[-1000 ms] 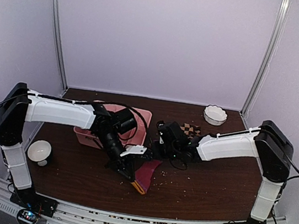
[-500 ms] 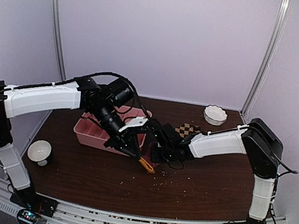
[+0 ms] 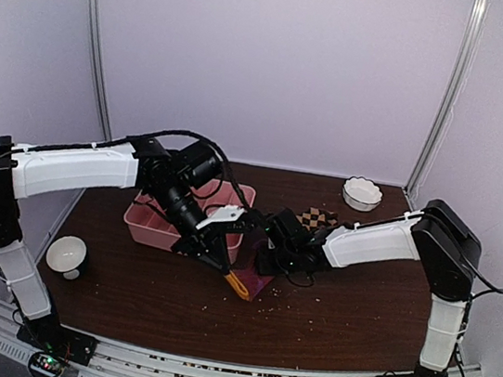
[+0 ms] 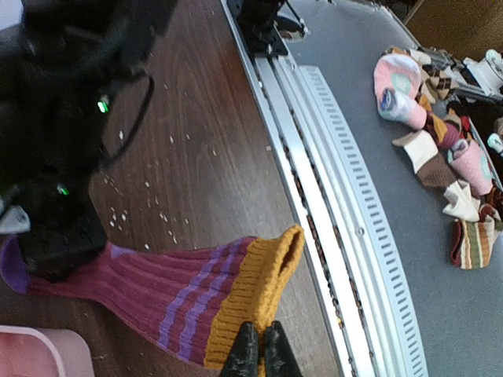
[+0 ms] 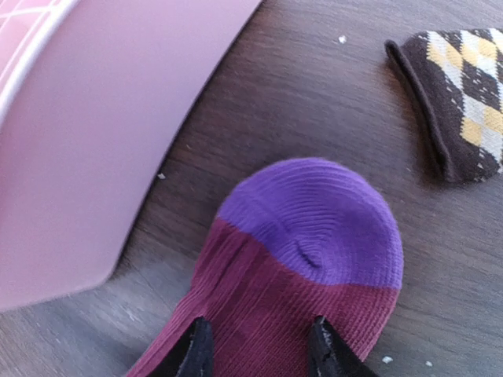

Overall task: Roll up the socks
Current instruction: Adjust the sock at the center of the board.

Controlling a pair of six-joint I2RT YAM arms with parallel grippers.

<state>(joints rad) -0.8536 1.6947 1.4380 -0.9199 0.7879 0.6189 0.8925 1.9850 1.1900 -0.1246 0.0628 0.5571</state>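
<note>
The magenta sock [image 3: 255, 281] lies on the brown table in front of the pink tray. My left gripper [image 3: 223, 263] is shut on its orange cuff [image 4: 263, 283], which stands slightly open above the wood; the fingertips [image 4: 248, 353] pinch the cuff's edge. My right gripper [image 5: 259, 353] is open, with its fingers [image 5: 192, 353] straddling the sock's foot just behind the purple toe [image 5: 314, 212]. It also shows in the top view [image 3: 267, 258]. The brown-and-tan checkered sock [image 3: 316, 219] lies flat behind the right gripper, and its edge shows in the right wrist view [image 5: 464, 94].
The pink divided tray [image 3: 148, 223] stands left of the sock, close to the toe [image 5: 94, 118]. A white bowl [image 3: 361, 193] sits at the back right, another [image 3: 66, 254] at the near left. Crumbs dot the table. A pile of other socks [image 4: 440, 102] lies beyond the table's rail [image 4: 330, 196].
My left arm has risen and reached farther out, carrying the cuff away from the near edge, then dipped slightly. My right gripper has moved left onto the sock's toe end.
</note>
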